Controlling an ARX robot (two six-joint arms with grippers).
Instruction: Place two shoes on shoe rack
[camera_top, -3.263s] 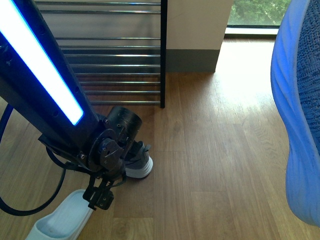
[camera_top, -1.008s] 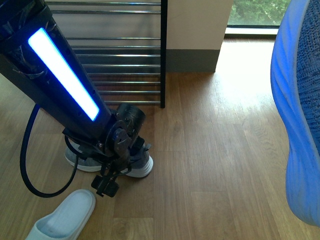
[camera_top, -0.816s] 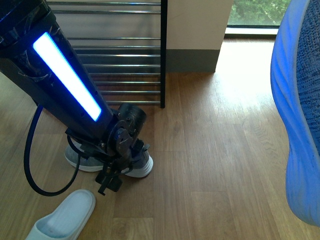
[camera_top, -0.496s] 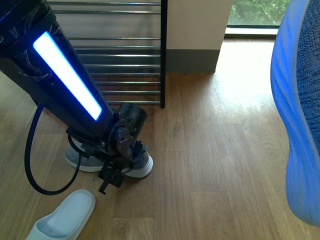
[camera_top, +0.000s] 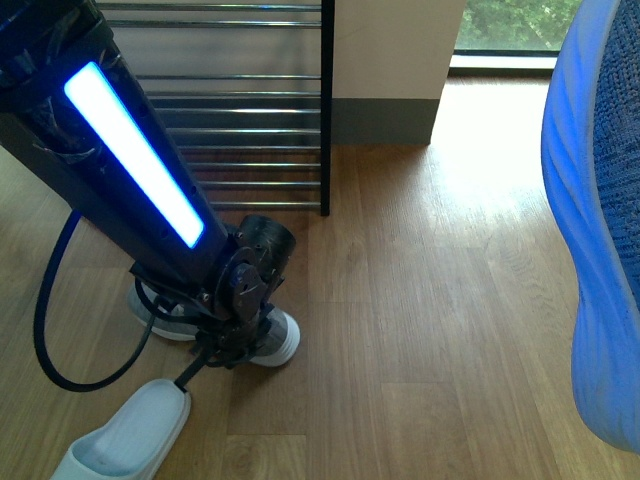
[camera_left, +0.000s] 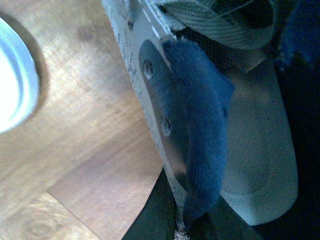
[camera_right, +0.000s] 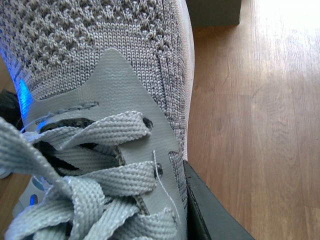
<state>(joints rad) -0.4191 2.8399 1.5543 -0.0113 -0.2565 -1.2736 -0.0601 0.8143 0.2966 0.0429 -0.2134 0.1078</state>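
Reaching down from the upper left of the front view, the left arm (camera_top: 120, 170) carries a lit blue-white light strip (camera_top: 130, 150) along its housing. A black cable (camera_top: 38, 335) loops below it.

1. Left gripper (camera_top: 225, 352): positioned at the floor sneaker (camera_top: 282, 342), which rests on the wooden floor (camera_top: 430, 300) just in front of the shoe rack (camera_top: 240, 100). Only the white-soled ends of this grey shoe show past the wrist.
2. Left wrist view: the sneaker's opening fills the frame, showing navy lining (camera_left: 200, 125), grey insole (camera_left: 260, 165) and laces. One dark finger (camera_left: 152, 217) sits outside the shoe's side wall. The jaws are pressed onto that wall.
3. Pale slide (camera_top: 130, 435): lies on the floor near the front view's lower left corner, just beside the left gripper and close to the floor sneaker.
4. Right gripper (camera_right: 202, 215): clamped on the raised sneaker (camera_top: 600, 250), which hangs off the floor, close to the body camera, blurred and tinted blue. Only one finger is visible, flat against the shoe's side.
5. Right wrist view: grey knit upper and laces (camera_right: 95, 165) fill the frame, with floor visible beyond.
6. Shoe rack: the visible chrome bars carry no shoe.
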